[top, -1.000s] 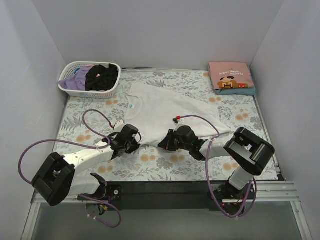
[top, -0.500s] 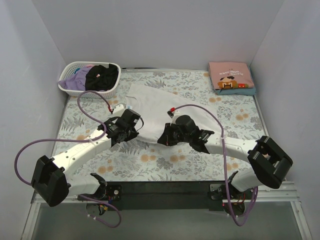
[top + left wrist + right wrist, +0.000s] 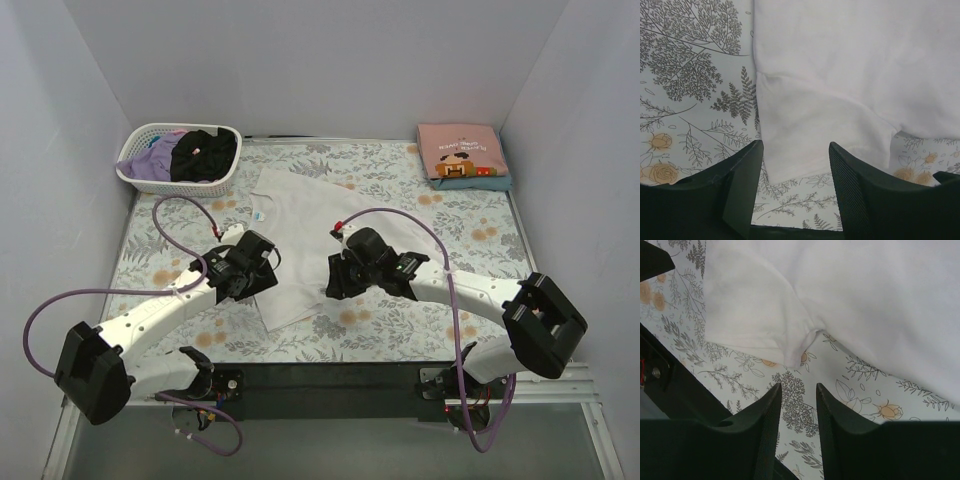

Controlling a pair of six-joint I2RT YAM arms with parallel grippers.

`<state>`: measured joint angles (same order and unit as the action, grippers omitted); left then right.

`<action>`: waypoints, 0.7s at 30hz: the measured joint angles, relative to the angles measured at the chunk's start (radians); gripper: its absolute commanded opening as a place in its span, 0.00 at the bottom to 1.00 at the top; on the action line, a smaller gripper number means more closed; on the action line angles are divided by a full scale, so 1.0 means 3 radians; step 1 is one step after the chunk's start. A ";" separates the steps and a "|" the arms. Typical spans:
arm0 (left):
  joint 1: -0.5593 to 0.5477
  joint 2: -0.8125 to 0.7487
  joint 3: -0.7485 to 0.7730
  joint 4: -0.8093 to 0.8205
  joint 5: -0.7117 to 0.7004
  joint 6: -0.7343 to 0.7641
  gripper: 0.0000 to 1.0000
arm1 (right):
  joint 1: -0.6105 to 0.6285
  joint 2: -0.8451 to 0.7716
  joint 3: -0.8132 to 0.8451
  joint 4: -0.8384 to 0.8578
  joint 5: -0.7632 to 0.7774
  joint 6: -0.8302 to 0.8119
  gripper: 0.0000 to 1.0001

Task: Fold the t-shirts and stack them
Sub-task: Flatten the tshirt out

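A white t-shirt (image 3: 295, 235) lies flat on the floral table cloth, collar toward the left, one sleeve at its near end. My left gripper (image 3: 262, 286) hovers at the shirt's near left edge, open and holding nothing. The left wrist view shows that gripper (image 3: 795, 150) over the sleeve of the white t-shirt (image 3: 855, 65). Open too, my right gripper (image 3: 334, 286) is at the near right edge. In its wrist view the right gripper (image 3: 797, 388) is over bare cloth just short of the sleeve tip of the white t-shirt (image 3: 865, 295). A folded pink t-shirt (image 3: 462, 150) rests on a teal one at the back right.
A white slotted basket (image 3: 132, 176) at the back left holds a black garment (image 3: 203, 153) and a lavender one (image 3: 152, 160). Purple cables loop from both arms. The dark front edge of the table (image 3: 330, 375) runs along the bottom, and grey walls close in three sides.
Both grippers held the shirt's near edge, then opened and let go. The shirt's sleeve now lies spread toward the front, and both grippers have drawn back a little.
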<state>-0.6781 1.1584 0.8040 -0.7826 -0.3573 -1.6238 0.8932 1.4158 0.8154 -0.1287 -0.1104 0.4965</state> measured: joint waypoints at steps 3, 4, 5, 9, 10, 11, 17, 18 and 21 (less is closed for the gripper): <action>-0.0005 -0.0033 -0.0069 0.0008 0.0169 0.0000 0.48 | 0.0005 0.0005 0.0000 -0.0025 0.0024 -0.0062 0.41; -0.0013 -0.0024 -0.0092 0.0015 0.0229 -0.0003 0.46 | 0.0004 0.0005 0.0001 -0.0034 0.0067 -0.0081 0.41; -0.0038 -0.0005 -0.0117 0.0015 0.0294 -0.0006 0.44 | -0.0004 0.0005 0.0000 -0.0041 0.0112 -0.0099 0.42; -0.0089 0.0066 -0.0135 0.0037 0.0393 -0.0017 0.40 | -0.0123 -0.0074 -0.0050 -0.0093 0.0243 -0.0148 0.45; -0.0088 0.0113 -0.0135 0.0065 0.0394 -0.0011 0.38 | -0.0242 -0.0142 -0.0095 -0.0114 0.0285 -0.0174 0.46; -0.0088 0.0149 -0.0134 0.0086 0.0394 -0.0011 0.37 | -0.0402 -0.0235 -0.0149 -0.0137 0.0340 -0.0196 0.48; -0.0009 0.0814 -0.0053 0.0294 0.0329 0.0033 0.35 | -0.1603 -0.0966 -0.0612 -0.0310 0.0544 -0.0280 0.60; 0.0052 0.0895 -0.0061 0.0314 0.0331 0.0046 0.35 | -0.1752 -0.1074 -0.0688 -0.0332 0.0548 -0.0276 0.60; 0.0173 0.0945 -0.0141 0.0347 0.0355 0.0055 0.35 | -0.2061 -0.1266 -0.0843 -0.0390 0.0540 -0.0277 0.61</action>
<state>-0.6262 1.4418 0.7616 -0.6785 -0.2508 -1.6073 0.2749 1.0359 0.5625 -0.2459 0.0517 0.4133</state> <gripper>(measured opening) 0.348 0.596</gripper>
